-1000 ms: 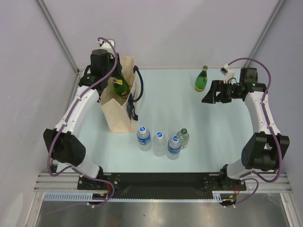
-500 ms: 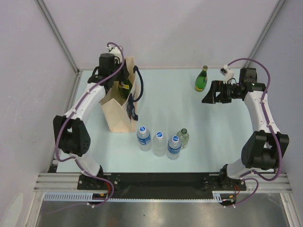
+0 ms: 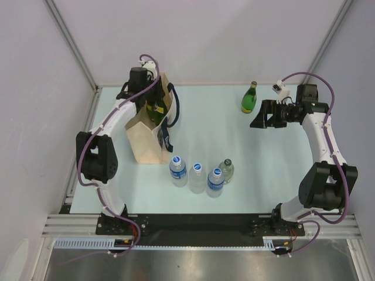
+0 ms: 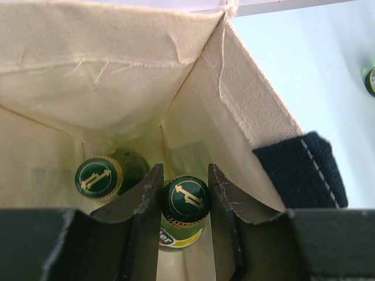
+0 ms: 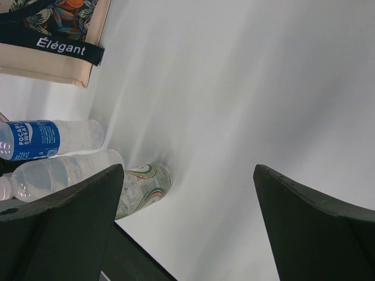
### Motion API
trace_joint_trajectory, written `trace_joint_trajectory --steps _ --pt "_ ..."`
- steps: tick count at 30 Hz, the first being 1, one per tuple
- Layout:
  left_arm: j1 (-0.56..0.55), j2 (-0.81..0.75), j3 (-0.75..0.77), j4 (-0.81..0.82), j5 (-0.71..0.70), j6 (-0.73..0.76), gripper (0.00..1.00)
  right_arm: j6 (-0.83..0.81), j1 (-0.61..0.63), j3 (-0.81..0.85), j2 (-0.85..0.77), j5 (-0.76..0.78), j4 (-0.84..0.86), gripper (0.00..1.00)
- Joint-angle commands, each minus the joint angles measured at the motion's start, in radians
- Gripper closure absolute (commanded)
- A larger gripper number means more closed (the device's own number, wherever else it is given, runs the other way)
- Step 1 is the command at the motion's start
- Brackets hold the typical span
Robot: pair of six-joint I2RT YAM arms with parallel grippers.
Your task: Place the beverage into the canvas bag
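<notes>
The canvas bag [image 3: 145,137] stands upright at the table's left, beige with navy handles [image 4: 299,170]. My left gripper [image 3: 153,100] reaches down into its mouth, shut on the neck of a green glass beverage bottle [image 4: 186,199] just under its green cap. A second green-capped bottle [image 4: 98,177] stands inside the bag beside it. My right gripper [image 3: 262,114] hovers open at the right with nothing between its fingers, just right of another green bottle [image 3: 249,98] standing on the table at the back.
Three clear water bottles [image 3: 198,177] and a small glass bottle [image 3: 227,170] stand in a row near the table's front middle. The right wrist view shows them [image 5: 53,140] and the bag's printed patch [image 5: 55,20]. Walls enclose the table.
The left arm has swung in over the bag and the green bottle has gone from tilted above the opening to upright, lower inside it. The right arm has not moved.
</notes>
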Motion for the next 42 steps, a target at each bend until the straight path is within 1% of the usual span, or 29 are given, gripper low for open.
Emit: trace_joint_trajectory --steps 1,9,13,17,24,27,37,42 --pt "0.005 -0.001 0.122 0.190 0.062 -0.017 1.00 -0.010 -0.006 0.028 0.002 0.002 -0.003 0.00" --pt "0.003 0.043 0.178 0.228 0.063 -0.023 1.00 -0.013 -0.012 0.025 0.001 0.003 -0.003 0.00" --pt "0.005 0.033 0.175 0.234 0.063 -0.020 1.00 -0.015 -0.014 0.025 0.002 0.005 -0.009 0.00" --pt "0.005 -0.009 0.133 0.239 0.068 -0.001 1.00 -0.016 -0.015 0.017 -0.001 0.004 -0.009 0.00" --pt "0.005 -0.116 -0.027 0.302 0.065 0.048 1.00 -0.015 -0.012 0.025 0.009 -0.003 -0.012 0.00" --pt "0.012 -0.141 -0.058 0.311 0.053 0.061 1.00 -0.016 -0.006 0.031 0.010 -0.003 -0.015 0.00" --pt "0.058 -0.167 -0.071 0.326 0.037 0.058 1.00 -0.018 -0.001 0.029 0.006 0.000 -0.018 0.00" --pt "0.069 -0.187 -0.105 0.342 0.057 0.058 1.00 -0.018 -0.001 0.026 0.004 0.000 -0.020 0.00"
